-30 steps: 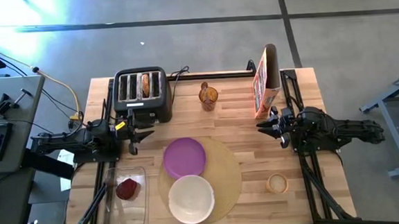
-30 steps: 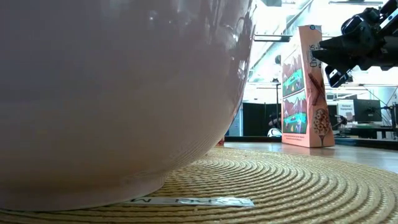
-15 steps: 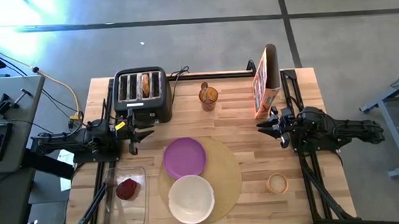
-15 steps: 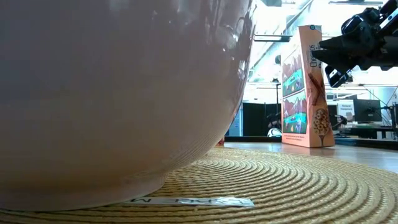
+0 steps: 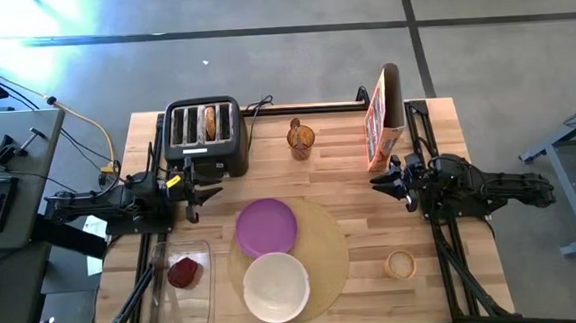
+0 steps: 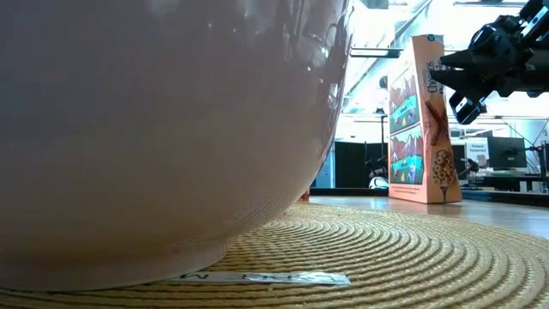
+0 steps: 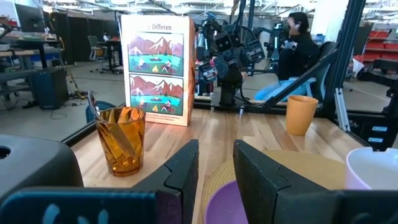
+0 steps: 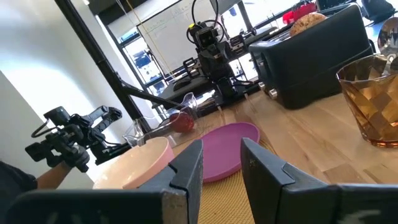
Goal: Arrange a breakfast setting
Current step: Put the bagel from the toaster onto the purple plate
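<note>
The purple plate (image 5: 267,226) and the white bowl (image 5: 276,286) rest on the round tan placemat (image 5: 324,251). The bagel (image 5: 209,123) stands in a slot of the black toaster (image 5: 204,135). The spoon (image 7: 93,109) leans in an amber glass (image 5: 301,139). The dark red food piece (image 5: 184,272) lies in the clear container (image 5: 181,293). No cereal shows. My left gripper (image 5: 192,199) hovers open between the toaster and the container. My right gripper (image 5: 381,182) hovers open in front of the cereal box (image 5: 386,117).
A small tan cup (image 5: 400,265) stands near the front right. The cereal box stands upright at the back right. In the low view the bowl (image 6: 171,129) blocks most of the picture. A seated person (image 7: 298,43) shows beyond the table's right side.
My right gripper has stayed still beside the cereal box. Nothing on the table has moved.
</note>
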Robot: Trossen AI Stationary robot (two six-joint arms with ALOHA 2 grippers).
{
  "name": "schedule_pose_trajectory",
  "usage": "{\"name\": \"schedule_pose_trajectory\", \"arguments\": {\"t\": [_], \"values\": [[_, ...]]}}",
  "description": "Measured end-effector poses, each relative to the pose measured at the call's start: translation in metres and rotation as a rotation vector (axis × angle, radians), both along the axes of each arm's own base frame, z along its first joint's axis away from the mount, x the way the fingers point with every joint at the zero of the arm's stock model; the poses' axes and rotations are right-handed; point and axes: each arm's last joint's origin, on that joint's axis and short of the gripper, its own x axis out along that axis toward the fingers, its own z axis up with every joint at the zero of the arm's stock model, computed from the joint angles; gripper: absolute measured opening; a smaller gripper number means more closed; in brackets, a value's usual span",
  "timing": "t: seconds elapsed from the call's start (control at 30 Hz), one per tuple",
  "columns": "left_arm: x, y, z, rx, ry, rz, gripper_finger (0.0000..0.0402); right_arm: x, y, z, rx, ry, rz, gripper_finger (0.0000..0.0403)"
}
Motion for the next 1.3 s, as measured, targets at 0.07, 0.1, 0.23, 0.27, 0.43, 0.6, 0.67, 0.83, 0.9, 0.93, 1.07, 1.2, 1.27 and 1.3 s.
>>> {"name": "schedule_pose_trajectory", "arguments": {"t": [0.07, 0.1, 0.23, 0.27, 0.43, 0.6, 0.67, 0.83, 0.9, 0.93, 1.07, 1.2, 1.27, 1.3], "values": [[0.0, 0.0, 0.0001, 0.033, 0.004, 0.002, 0.0092, 0.0, 0.0, 0.0, 0.0, 0.0, 0.0, 0.009], [0.0, 0.0001, 0.0, 0.05, 0.007, 0.004, 0.0092, 0.0, 0.0, -0.0001, 0.0, 0.0, 0.0, 0.009], [0.0, 0.0001, 0.0002, 0.073, 0.009, 0.007, 0.0092, 0.0, 0.0, -0.0001, 0.0, 0.001, 0.001, 0.009], [0.0, 0.0001, 0.0002, 0.069, 0.008, 0.007, 0.0092, 0.0, 0.0, -0.0001, 0.0, 0.0, 0.001, 0.009], [0.0, 0.0003, 0.0002, 0.069, 0.007, 0.013, 0.0092, 0.0, 0.0, 0.0, -0.006, 0.0, 0.001, 0.009], [-0.0001, 0.0003, 0.0002, 0.068, 0.007, 0.013, 0.0092, 0.0, -0.0002, -0.0001, -0.004, 0.0, -0.006, 0.009], [-0.0001, 0.0003, 0.0002, 0.068, 0.007, 0.013, 0.0092, 0.0001, -0.0001, -0.0002, -0.005, 0.001, -0.006, 0.009], [0.0, 0.0003, 0.0003, 0.067, 0.007, 0.013, 0.0092, 0.0, -0.0002, -0.0001, -0.007, 0.0, -0.006, 0.009], [-0.0001, 0.0002, 0.0003, 0.068, 0.007, 0.011, 0.0092, 0.0, -0.0002, 0.0, -0.007, 0.0, -0.007, 0.009], [0.0, 0.0002, 0.0002, 0.068, 0.007, 0.011, 0.0092, 0.0, -0.0002, 0.0, -0.007, 0.0, -0.007, 0.009], [-0.0003, 0.0015, 0.0008, 0.07, 0.004, 0.055, 0.0092, 0.0, -0.0002, -0.0001, -0.007, 0.0, -0.008, 0.009], [-0.0003, 0.0016, 0.0009, 0.064, 0.002, 0.06, 0.0094, 0.0, -0.0002, -0.0001, 0.0, 0.001, -0.008, 0.009], [-0.0001, 0.0016, 0.0007, 0.063, 0.004, 0.06, 0.01, 0.0, -0.0002, -0.0002, 0.0, 0.001, -0.008, 0.009], [-0.0001, 0.0016, 0.0007, 0.064, 0.004, 0.059, 0.0104, 0.0001, -0.0002, -0.0002, 0.0, 0.001, -0.008, 0.009]]}}
